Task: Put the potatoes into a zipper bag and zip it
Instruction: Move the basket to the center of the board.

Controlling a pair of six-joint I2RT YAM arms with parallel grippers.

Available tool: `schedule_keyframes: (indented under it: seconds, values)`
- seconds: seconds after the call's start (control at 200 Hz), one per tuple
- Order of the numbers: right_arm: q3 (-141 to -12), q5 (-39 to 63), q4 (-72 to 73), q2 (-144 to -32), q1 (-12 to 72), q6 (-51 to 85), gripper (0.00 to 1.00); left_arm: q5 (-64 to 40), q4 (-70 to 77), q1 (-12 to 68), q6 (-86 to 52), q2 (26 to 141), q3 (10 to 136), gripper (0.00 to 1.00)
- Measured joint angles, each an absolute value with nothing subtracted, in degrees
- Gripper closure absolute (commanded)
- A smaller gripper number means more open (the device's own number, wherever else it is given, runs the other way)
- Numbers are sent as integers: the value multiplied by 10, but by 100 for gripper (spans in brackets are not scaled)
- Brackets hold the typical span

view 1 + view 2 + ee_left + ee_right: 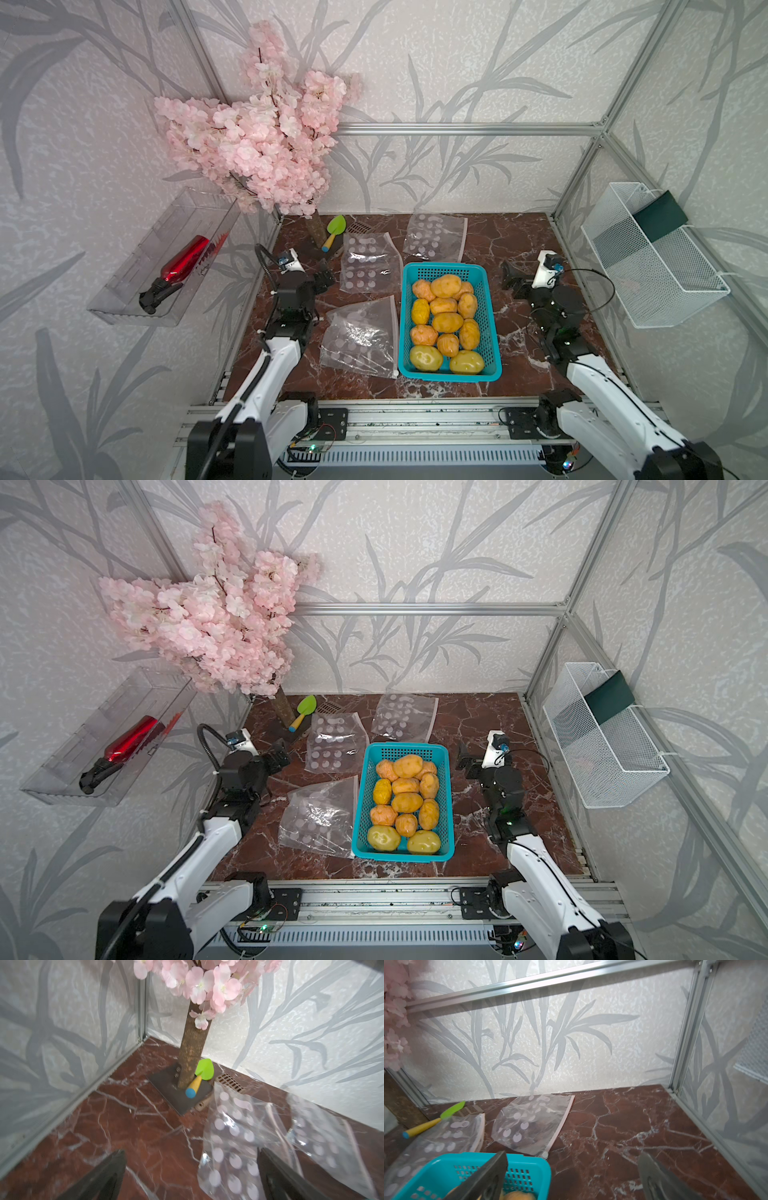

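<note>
In both top views, the potatoes (446, 322) lay heaped in a teal basket (493, 328) at the middle of the table (523, 237), three flat zipper bags (361, 338) at its 9 to 12 o'clock. The left gripper (323, 277) hung spread wide and empty, the potatoes well apart at its 4 o'clock; the right gripper (509, 279), likewise parted and empty, had them at its 8 o'clock. In the left wrist view, we saw wide jaws over bare table and a bag's edge. In the right wrist view, one finger (483, 1178) crossed the basket's rim, a potato just beside it.
</note>
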State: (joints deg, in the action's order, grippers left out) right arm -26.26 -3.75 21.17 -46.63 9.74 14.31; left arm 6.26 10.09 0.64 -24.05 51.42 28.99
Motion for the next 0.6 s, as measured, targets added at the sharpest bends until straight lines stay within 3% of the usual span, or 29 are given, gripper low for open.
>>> schedule_keyframes:
  seconds: [0.11, 0.325, 0.41, 0.51, 0.605]
  values:
    - [-296, 8, 135, -417, 92, 196, 1, 78, 14, 6, -333, 376, 274, 1]
    - [-233, 85, 71, -322, 80, 282, 1, 63, -86, 2, -408, 119, 189, 1]
    - [-255, 115, 30, -339, 78, 293, 0, 52, -138, 2, -416, 80, 191, 1]
    - [-306, 160, -5, -406, 83, 302, 14, 23, -189, 2, -417, 77, 209, 2]
    - [-353, 170, -44, -479, 121, 299, 15, -16, -212, 2, -416, 107, 227, 5]
